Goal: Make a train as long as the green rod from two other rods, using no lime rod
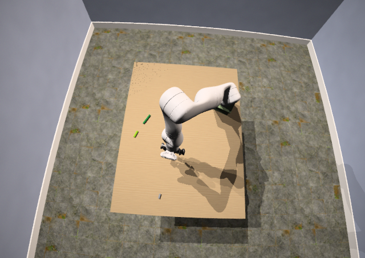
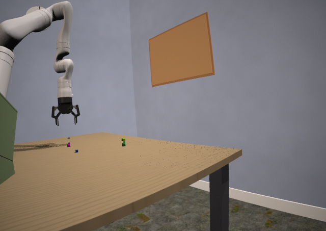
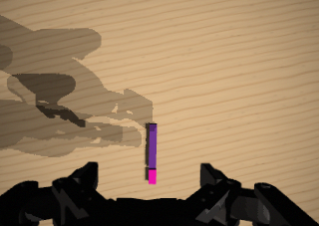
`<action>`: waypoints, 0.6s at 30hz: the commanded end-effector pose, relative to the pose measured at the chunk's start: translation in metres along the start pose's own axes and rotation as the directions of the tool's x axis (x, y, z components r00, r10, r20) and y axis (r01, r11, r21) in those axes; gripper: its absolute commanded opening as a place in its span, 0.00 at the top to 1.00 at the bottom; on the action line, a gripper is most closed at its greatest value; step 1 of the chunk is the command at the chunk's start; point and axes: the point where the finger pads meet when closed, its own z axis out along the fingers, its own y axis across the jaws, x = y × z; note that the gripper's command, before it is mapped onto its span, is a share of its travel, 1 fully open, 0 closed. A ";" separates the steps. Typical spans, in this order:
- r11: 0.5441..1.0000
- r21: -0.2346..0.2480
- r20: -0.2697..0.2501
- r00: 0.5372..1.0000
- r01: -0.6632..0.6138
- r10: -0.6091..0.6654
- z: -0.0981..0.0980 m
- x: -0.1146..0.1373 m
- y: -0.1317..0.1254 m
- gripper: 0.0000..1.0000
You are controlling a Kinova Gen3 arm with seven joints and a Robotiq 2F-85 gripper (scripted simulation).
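In the wrist view a purple rod and a short magenta rod lie flat on the wooden table, in one straight line with their ends touching. My gripper hangs well above them, wide open and empty; it also shows in the side view and the overhead view. The magenta rod shows in the side view. The green rod lies to the left, with a lime rod just below it. The arm hides the purple-magenta line in the overhead view.
A small grey rod lies near the table's front edge. A tiny blue rod lies a little apart from the magenta rod. A green box holds the arm's base. An orange board hangs on the wall.
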 end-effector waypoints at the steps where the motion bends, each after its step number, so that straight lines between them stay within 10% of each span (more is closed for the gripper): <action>1: 1.000 -0.005 -0.004 1.000 -0.002 0.002 -0.005 0.001 0.002 0.00; 18: 1.000 -0.005 -0.004 1.000 -0.002 0.002 -0.045 0.001 0.002 0.00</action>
